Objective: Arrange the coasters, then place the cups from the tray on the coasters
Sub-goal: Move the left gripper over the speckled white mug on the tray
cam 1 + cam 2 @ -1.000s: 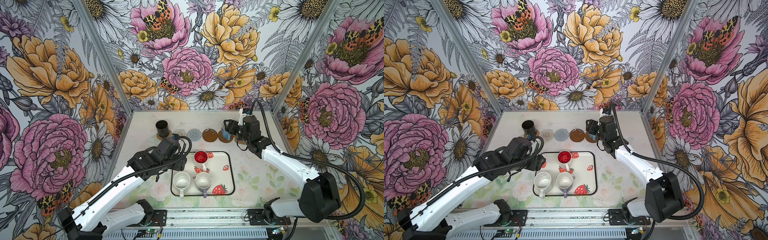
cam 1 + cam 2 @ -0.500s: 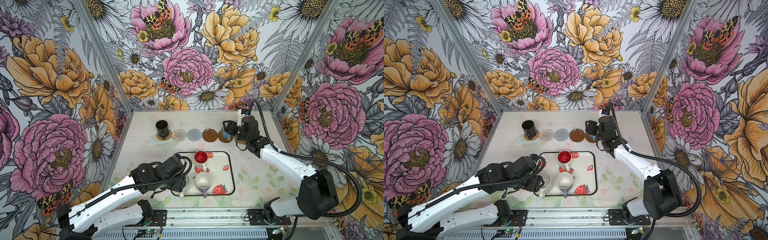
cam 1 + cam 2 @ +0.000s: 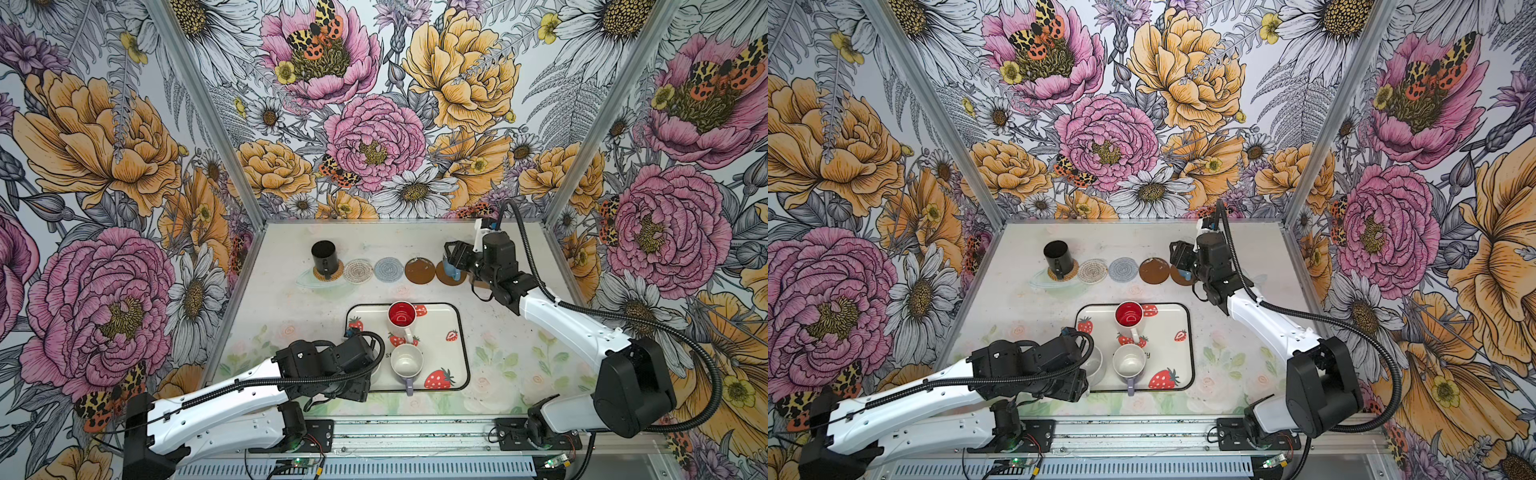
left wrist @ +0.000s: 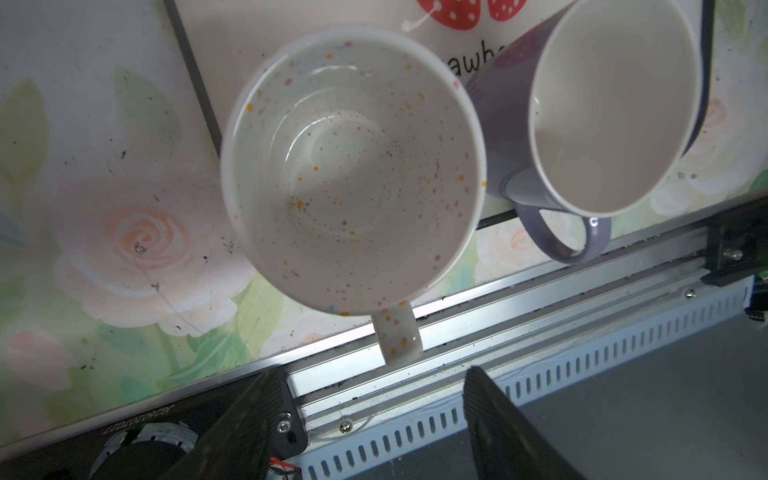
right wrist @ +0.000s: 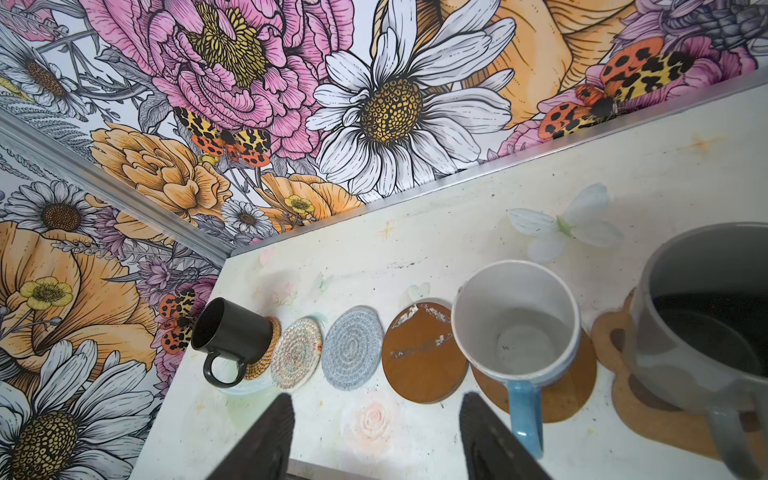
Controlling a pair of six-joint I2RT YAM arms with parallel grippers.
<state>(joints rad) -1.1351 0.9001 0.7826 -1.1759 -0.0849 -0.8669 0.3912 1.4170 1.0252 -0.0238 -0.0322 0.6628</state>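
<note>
The left end effector (image 4: 372, 373) has its two dark fingers (image 4: 257, 419) spread apart with nothing between them. Just beyond their tips is the handle of the white speckled mug (image 4: 353, 166), which points into the gap without touching either finger. This mug stands in the near-left part of the tray (image 3: 457, 332), touching or nearly touching the lilac mug (image 3: 406, 365) to its right, whose handle points near, over the tray's rim. Farther back on the tray stands the red-inside mug (image 3: 402, 318). The tray lies on the near middle of the desk (image 3: 291, 316). The right end effector (image 5: 378, 399) is also spread and empty. It hovers at the far right just beside the light blue mug (image 5: 515, 328), whose handle lies close to one of the fingers. That mug stands on a brown coaster (image 5: 569, 390). To its right the grey mug (image 5: 706, 311) sits on the paw-shaped coaster (image 5: 611, 336), which the right arm hides in both top views. Leftward along the far row lie a bare second brown coaster (image 3: 419, 270), the grey-blue woven coaster (image 3: 388, 269) and the cream woven coaster (image 3: 358, 270). At the left end is the rattan coaster (image 3: 332, 274), with the black mug (image 3: 324, 257) on it.
</note>
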